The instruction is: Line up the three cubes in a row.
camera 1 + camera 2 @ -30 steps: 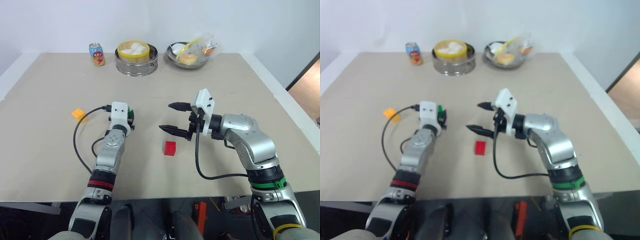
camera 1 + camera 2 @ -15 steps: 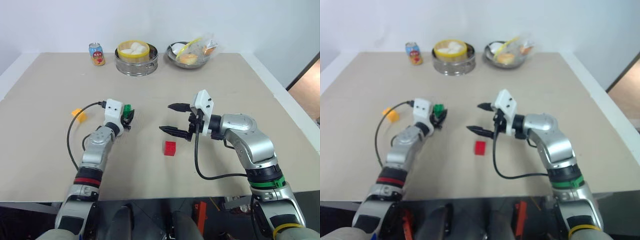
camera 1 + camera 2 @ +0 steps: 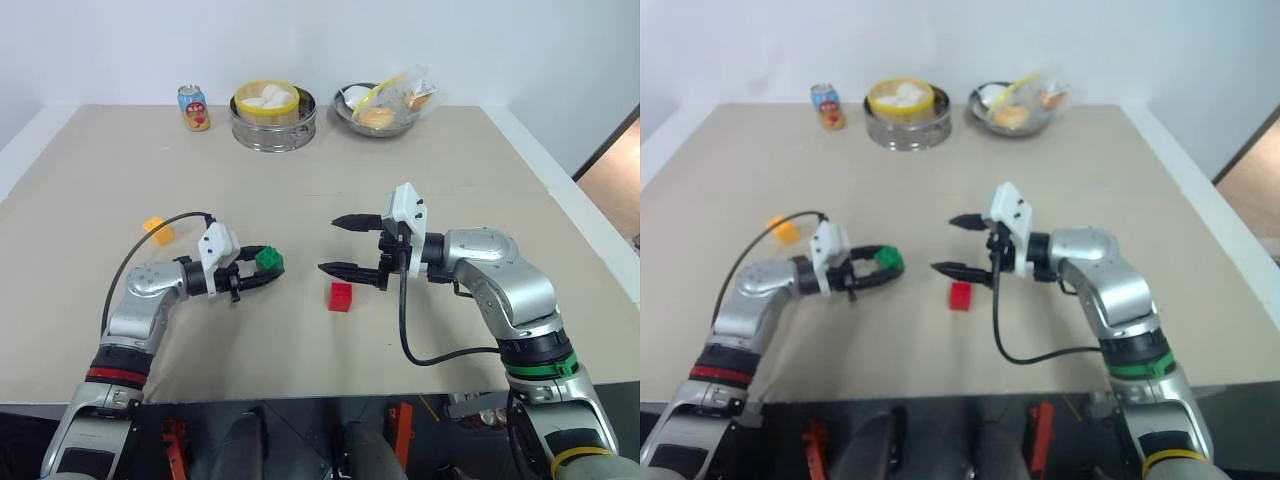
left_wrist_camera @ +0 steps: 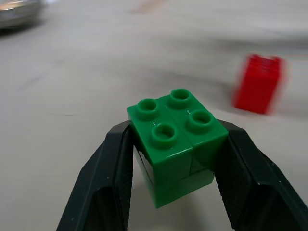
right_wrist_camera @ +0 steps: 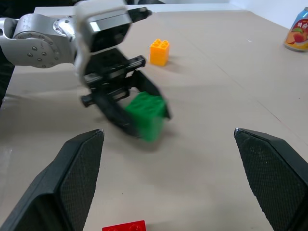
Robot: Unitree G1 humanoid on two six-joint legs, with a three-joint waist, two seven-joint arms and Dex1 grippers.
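My left gripper (image 3: 262, 268) is shut on the green cube (image 3: 268, 260) and points right, holding it just above the table. In the left wrist view the green cube (image 4: 175, 139) sits studs-up between both black fingers. The red cube (image 3: 341, 296) rests on the table to its right, below my right gripper (image 3: 330, 244). That gripper is open, points left toward the green cube, and holds nothing. Behind my left arm, on the left of the table, lies the orange-yellow cube (image 3: 156, 229).
Along the table's far edge stand an orange drink can (image 3: 194, 108), a steel steamer with a yellow rim (image 3: 272, 115) and a metal bowl of food (image 3: 383, 110). A black cable loops beside my left forearm.
My left gripper has swung round from pointing away to pointing right, and drawn back toward me with the green cube in it. The right arm has stayed in place.
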